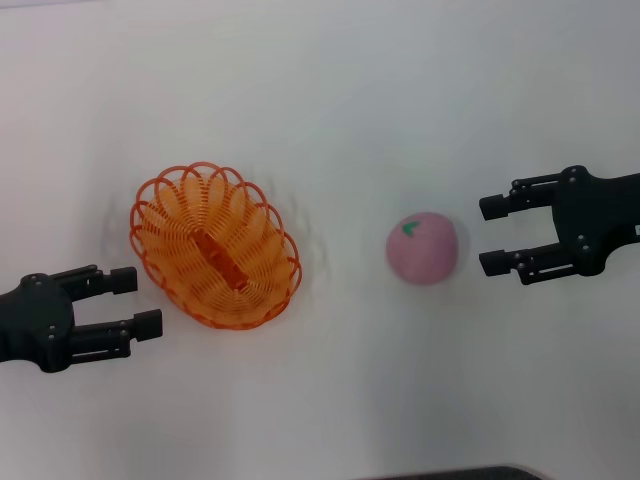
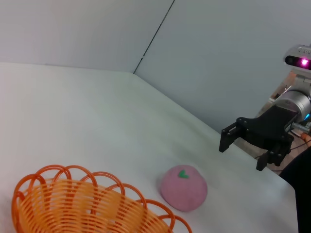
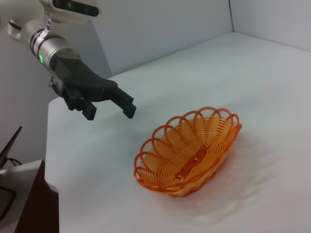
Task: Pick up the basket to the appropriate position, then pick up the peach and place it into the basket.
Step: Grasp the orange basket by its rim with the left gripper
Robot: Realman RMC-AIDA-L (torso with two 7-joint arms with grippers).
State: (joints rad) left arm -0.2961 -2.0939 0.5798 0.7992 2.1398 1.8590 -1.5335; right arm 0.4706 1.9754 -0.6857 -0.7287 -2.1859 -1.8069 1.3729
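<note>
we see the basket [image 1: 214, 247] sitting on the white tabletop [image 1: 340, 110] toward the robot's left, nothing inside it. the peach [image 1: 424, 248] rests apart from it on the right (green leaf mark up). the left gripper [image 1: 133, 300] hovers just beside the basket, jaws spread and holding nothing. the right gripper [image 1: 492, 235] faces the peach from close by, jaws spread too.

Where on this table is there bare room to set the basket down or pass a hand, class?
Free: the strip between the basket and the peach, and the wide far side of the table beyond both. Tighter: the gap between the open left gripper and the basket's rim, and between the open right gripper and the peach.
</note>
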